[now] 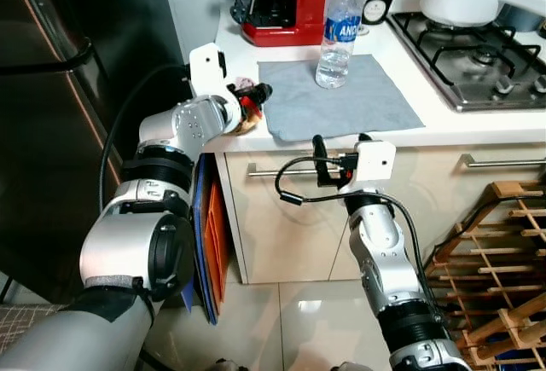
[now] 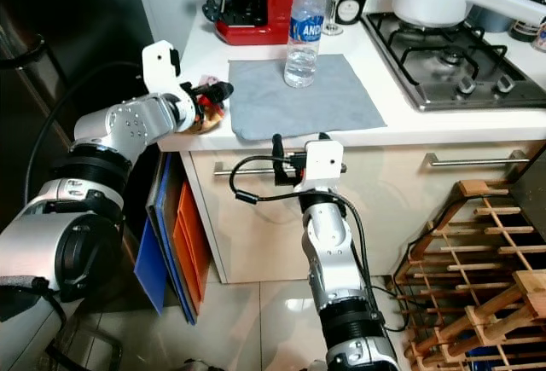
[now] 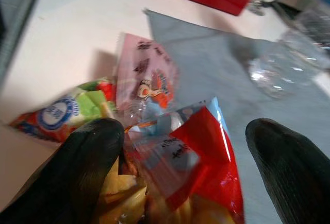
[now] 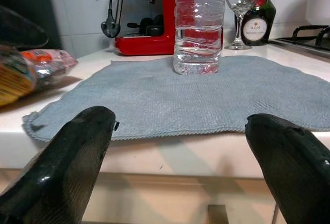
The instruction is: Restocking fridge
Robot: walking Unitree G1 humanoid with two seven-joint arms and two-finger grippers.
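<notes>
Now left hand [image 3: 180, 167], fingers apart, straddles snack packets [image 3: 170, 152] on worktop [image 1: 247, 72] edge. Right hand [image 4: 191, 152] open, in front of worktop edge, water bottle [image 4: 198, 26] ahead on grey cloth [image 4: 170, 98].

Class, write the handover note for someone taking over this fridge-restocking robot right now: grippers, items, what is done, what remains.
Left gripper: open, fingers either side of the snack packets heaped at the counter's left edge, beside the grey cloth. Nothing gripped yet.
Right gripper: open and empty, held in front of the counter edge, level with the cloth, facing the water bottle.
The water bottle stands upright on the cloth, untouched.
The fridge is the dark door to the robot's left, closed.
Done: nothing stocked yet.
Left: grip the packets, open the fridge, load the packets and the bottle.
</notes>
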